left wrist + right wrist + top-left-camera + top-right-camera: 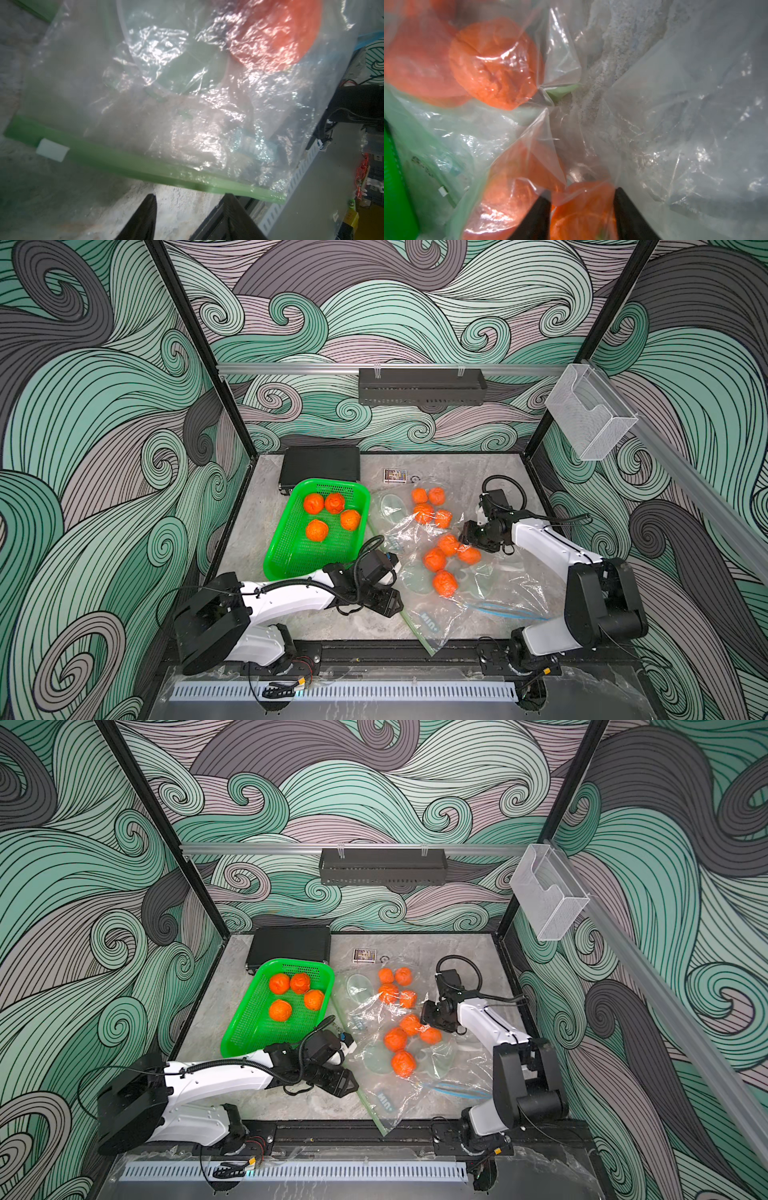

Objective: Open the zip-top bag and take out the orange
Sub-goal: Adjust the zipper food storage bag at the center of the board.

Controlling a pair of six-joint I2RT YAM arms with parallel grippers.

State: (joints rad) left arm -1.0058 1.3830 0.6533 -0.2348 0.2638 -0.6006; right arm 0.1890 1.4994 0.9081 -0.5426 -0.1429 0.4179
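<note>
A clear zip-top bag [415, 533] lies crumpled on the table's middle with several oranges inside. Its green zip strip [145, 166] carries a white slider [52, 149]. My left gripper [398, 605] [190, 199] stands open and empty at that strip, and one fingertip [230, 197] reaches its edge. My right gripper [468, 546] [583, 191] is closing on an orange [581, 216] [470, 555], with bag film wrinkled over it. Other oranges [496, 64] lie just beyond under the plastic.
A green basket [286, 564] with several oranges stands left of the bag. A black box [320, 466] and a small card box [395, 475] sit at the back. More clear plastic with a blue strip [507, 610] lies at the front right.
</note>
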